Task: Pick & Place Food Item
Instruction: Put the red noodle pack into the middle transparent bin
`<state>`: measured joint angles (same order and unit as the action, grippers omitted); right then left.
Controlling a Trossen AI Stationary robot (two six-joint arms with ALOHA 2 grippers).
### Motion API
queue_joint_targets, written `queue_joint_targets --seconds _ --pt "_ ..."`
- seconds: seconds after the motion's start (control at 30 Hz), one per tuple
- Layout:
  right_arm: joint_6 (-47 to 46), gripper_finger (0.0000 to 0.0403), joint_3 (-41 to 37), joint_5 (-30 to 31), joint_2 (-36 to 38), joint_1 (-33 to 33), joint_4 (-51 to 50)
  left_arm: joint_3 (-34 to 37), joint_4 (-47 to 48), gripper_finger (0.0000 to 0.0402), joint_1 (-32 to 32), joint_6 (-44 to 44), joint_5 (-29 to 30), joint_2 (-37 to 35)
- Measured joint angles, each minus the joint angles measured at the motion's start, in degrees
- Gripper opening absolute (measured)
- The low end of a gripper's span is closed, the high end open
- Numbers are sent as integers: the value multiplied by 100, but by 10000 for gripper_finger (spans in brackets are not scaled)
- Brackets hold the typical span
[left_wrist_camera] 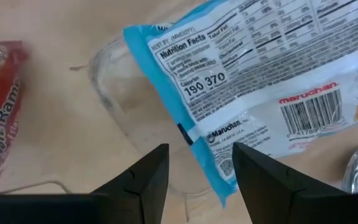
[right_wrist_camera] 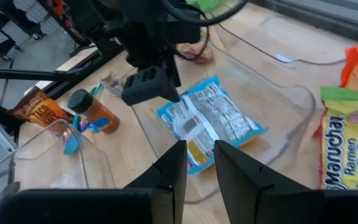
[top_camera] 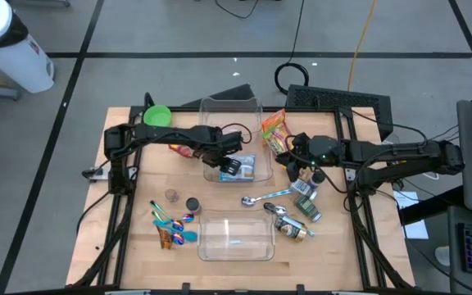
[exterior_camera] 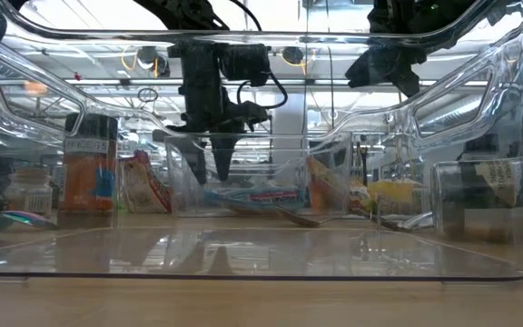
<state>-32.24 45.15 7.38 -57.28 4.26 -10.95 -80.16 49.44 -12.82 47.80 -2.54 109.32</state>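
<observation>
A blue-and-white ramen packet [top_camera: 249,170] [left_wrist_camera: 247,81] [right_wrist_camera: 211,119] lies flat, label side up. It lies inside a clear plastic container [top_camera: 229,108] [left_wrist_camera: 107,71]. My left gripper [top_camera: 229,165] [left_wrist_camera: 197,177] [right_wrist_camera: 146,92] hangs open just above the packet's end, pointing down. The packet's blue edge shows between its fingers, untouched. My right gripper [top_camera: 288,159] [right_wrist_camera: 199,171] waits to the packet's right, raised and slanting down. A narrow gap shows between its fingers, with nothing in it.
A second clear container [top_camera: 236,238] stands near the front edge. Orange ramen packets [top_camera: 273,129] lie at the back right. A metal spoon [top_camera: 265,197] and small bottles [top_camera: 301,209] lie to the right, spice jars [top_camera: 183,199] and coloured spoons [top_camera: 174,228] to the left. A green bowl [top_camera: 157,115] stands at the far left.
</observation>
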Motion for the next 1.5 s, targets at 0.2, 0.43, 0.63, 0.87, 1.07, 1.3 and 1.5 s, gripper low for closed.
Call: queue_joint_targets --seconds 0.2,0.43,0.63,0.87,1.07,1.3,1.5 --pt "12 75 -2 2 -4 2 -4 2 -40 186 -4 -164 -16 2" --pt "7 75 -2 3 -63 2 -4 9 -322 186 -6 -278 -81 0" --pt "-5 75 -2 4 -70 2 -4 9 -370 186 -7 -390 -108 2" --pt "9 75 -2 4 -68 2 -10 -271 201 186 -4 -1125 -85 -353" --pt "36 75 -4 42 -69 38 -6 -579 418 186 11 -2112 240 -1530" --pt "-105 75 -4 22 -68 56 -2 -541 952 186 -9 -3094 -148 -2877" --pt "-110 75 -4 16 -68 63 4 -535 2741 186 -8 -2977 692 -3264"
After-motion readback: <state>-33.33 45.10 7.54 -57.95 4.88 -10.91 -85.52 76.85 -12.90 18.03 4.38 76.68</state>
